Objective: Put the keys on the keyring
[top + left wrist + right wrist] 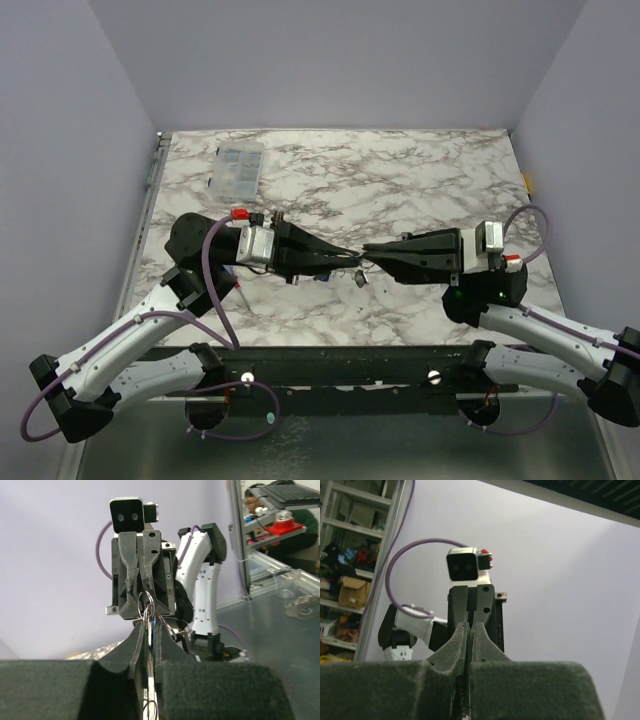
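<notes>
A clear compartment box (238, 168) lies at the far left of the marble table (400, 170), well apart from the arms. The left gripper (345, 259) reaches in from the left, closed on a thin metal strip (150, 680) seen edge-on between its pads; whether that strip is a key blade or part of a ring cannot be told. A blue key (153, 623) hangs just at the strip's upper end. Directly above it the keyring (146, 605) shows as 2 overlapping wire loops, held in the air where the 2 grippers meet tip to tip over the table's middle. The right gripper (372, 253) comes in from the right with its pads (457, 650) pressed together; the loops sit at its fingertips, but whether they are pinched there cannot be told. In the right wrist view these pads fill the lower half and hide the ring.
</notes>
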`<state>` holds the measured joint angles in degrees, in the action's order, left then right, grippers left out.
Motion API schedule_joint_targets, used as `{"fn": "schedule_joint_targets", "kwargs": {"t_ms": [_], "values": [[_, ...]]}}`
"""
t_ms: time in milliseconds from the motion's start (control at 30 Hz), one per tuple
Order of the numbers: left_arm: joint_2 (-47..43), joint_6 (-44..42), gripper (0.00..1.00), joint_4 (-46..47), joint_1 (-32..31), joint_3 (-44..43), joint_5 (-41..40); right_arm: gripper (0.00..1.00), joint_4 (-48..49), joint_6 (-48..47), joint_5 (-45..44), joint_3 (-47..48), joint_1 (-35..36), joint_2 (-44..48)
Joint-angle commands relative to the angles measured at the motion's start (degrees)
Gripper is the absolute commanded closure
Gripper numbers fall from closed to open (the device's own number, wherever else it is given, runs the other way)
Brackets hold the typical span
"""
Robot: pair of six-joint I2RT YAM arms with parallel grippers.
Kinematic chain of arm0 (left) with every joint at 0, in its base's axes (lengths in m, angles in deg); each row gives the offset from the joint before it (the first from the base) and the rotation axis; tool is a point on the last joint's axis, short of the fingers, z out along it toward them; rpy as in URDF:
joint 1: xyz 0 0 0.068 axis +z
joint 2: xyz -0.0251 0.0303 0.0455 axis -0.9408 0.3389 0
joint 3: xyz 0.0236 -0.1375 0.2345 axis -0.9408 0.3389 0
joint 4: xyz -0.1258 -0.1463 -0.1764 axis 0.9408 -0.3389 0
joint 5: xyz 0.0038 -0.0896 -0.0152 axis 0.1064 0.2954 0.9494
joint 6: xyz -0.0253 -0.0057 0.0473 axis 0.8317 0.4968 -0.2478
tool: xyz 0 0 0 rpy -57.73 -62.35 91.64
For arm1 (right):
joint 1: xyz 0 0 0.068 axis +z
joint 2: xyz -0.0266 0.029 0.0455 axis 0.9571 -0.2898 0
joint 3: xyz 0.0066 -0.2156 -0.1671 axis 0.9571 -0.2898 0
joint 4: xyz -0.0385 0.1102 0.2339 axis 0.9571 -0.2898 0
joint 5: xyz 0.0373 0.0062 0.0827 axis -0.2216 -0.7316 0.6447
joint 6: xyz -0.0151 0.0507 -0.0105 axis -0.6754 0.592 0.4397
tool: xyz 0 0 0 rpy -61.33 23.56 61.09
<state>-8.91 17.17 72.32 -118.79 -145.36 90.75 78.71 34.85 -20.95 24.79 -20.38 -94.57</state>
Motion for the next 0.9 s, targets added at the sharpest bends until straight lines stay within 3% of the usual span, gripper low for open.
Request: {"fn": "schedule_joint_targets", "kwargs": {"t_ms": [0, 300, 400, 533, 700, 867], "values": [[-0.01, -8.53, 1.0, -1.65, 0.17, 2.84, -4.44, 0.99, 16.38, 6.4, -17.61, 1.62, -0.07, 0.25], [0.9, -15.55, 1.0, 0.27, 0.15, 2.74, -12.94, 0.99, 15.73, 10.84, -24.91, 4.34, -0.11, -1.96], [0.94, -15.48, 1.0, 1.49, 0.13, 3.27, -14.76, 0.99, 9.36, 7.74, -27.92, 5.3, -0.07, -0.02], [-0.23, -14.83, 1.0, 1.54, 0.15, 4.97, -17.22, 0.92, -9.32, -1.14, -34.4, 6.09, -0.12, 6.0], [-4.03, -14.05, 1.0, 0.13, 0.17, 9.07, -20.8, 0.69, -48.9, -10.41, -41.75, 16.37, -0.11, 10.42], [-5.66, -8.89, 1.0, -4.98, 0.18, 8.74, -23.76, 0.41, -79.03, -16.09, -35.38, 26.2, -0.12, 9.35]]}}
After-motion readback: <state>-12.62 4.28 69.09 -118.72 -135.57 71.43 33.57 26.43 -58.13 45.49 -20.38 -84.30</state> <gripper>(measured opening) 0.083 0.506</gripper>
